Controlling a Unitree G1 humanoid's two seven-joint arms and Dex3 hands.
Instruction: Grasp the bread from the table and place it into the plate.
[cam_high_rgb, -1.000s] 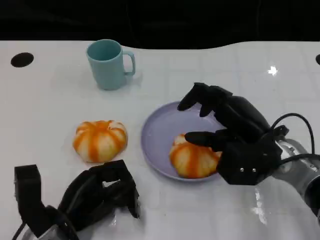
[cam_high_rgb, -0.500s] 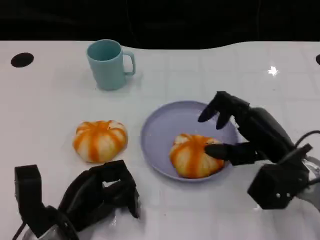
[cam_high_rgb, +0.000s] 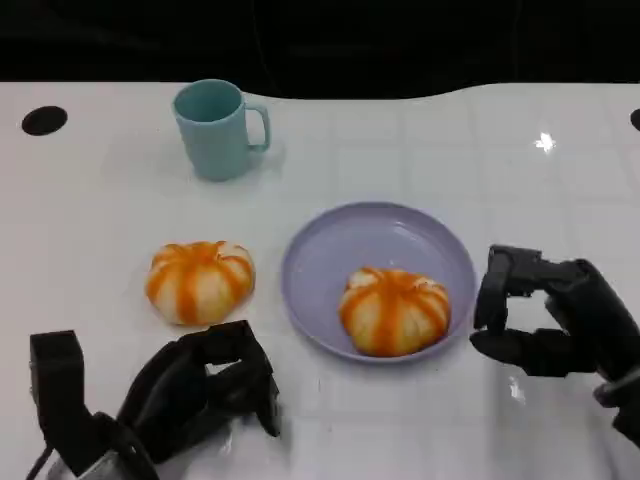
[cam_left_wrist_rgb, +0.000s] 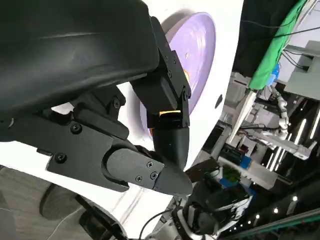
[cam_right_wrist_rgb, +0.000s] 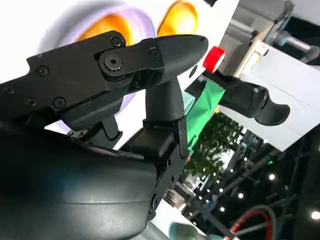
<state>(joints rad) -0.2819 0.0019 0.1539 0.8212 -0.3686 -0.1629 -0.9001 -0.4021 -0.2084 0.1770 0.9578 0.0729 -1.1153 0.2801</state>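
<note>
Nearest the camera in the head view, the left hand (cam_high_rgb: 205, 390) hovers above the white table (cam_high_rgb: 100, 230) with its fingers curled in on nothing, its forearm cut off by the picture's lower edge. The right hand (cam_high_rgb: 545, 320) sits just beside the plate's right rim, apart from it, fingers bent inward around nothing; its wrist runs out of the picture at the right. One bread (cam_high_rgb: 394, 310) lies inside the lilac plate (cam_high_rgb: 340, 240), toward the near rim, touched by neither hand; it is round and domed, so no long axis can be told, and its orange stripes fan out from the top. The second bread (cam_high_rgb: 200, 280) sits on the table just left of the plate. Farther back stands an upright teal mug (cam_high_rgb: 213, 128), handle to the right.
</note>
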